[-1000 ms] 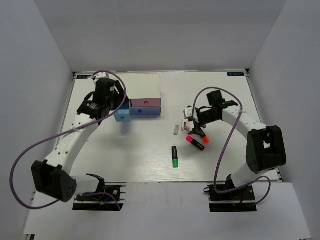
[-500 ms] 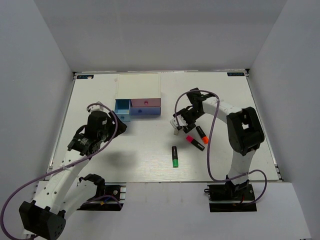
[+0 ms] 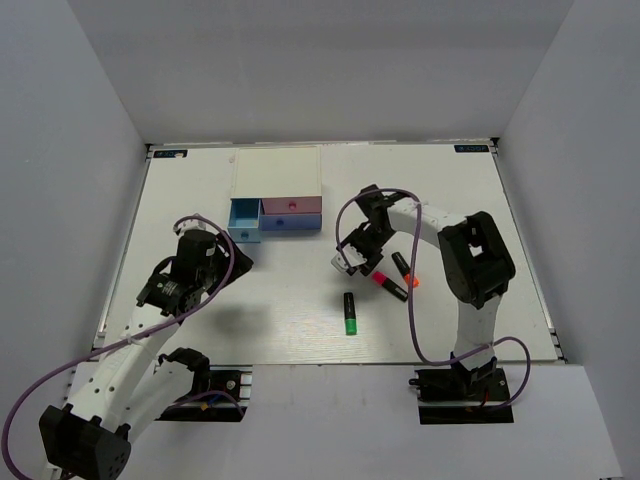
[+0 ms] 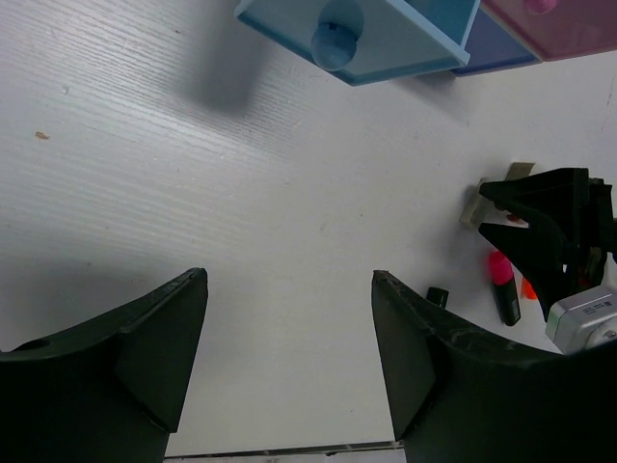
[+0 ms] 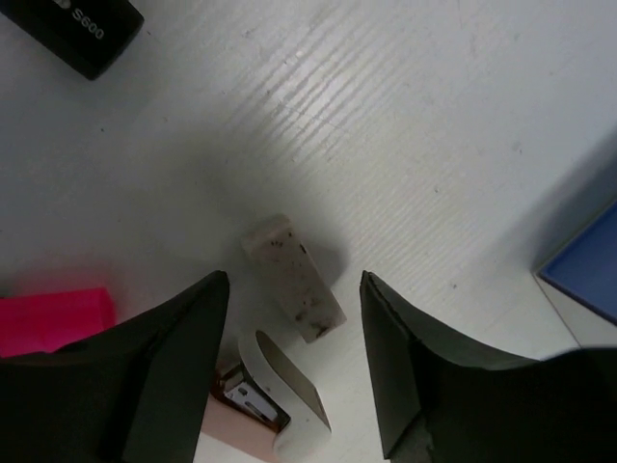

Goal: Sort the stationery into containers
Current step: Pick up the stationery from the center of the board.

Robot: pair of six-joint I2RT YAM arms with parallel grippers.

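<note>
The white-topped box (image 3: 277,172) has a light blue drawer (image 3: 243,214) standing pulled out, beside pink-red (image 3: 291,204) and purple (image 3: 291,222) drawers. My right gripper (image 3: 349,263) is open and low over the table. In the right wrist view its jaws (image 5: 294,282) straddle a tan eraser (image 5: 292,278), with a pink-and-white stapler (image 5: 275,395) just below. Green (image 3: 351,313), pink (image 3: 390,286) and orange (image 3: 405,268) highlighters lie nearby. My left gripper (image 3: 232,258) is open and empty (image 4: 287,278), in front of the blue drawer (image 4: 386,39).
Grey walls close in the table (image 3: 200,330) on three sides. A black highlighter body (image 5: 77,34) lies at the top left of the right wrist view. The right gripper (image 4: 545,231) shows in the left wrist view beside the pink highlighter (image 4: 501,280).
My left arm has drawn back from the drawers toward the near left. My right gripper has moved left and down over the tan eraser.
</note>
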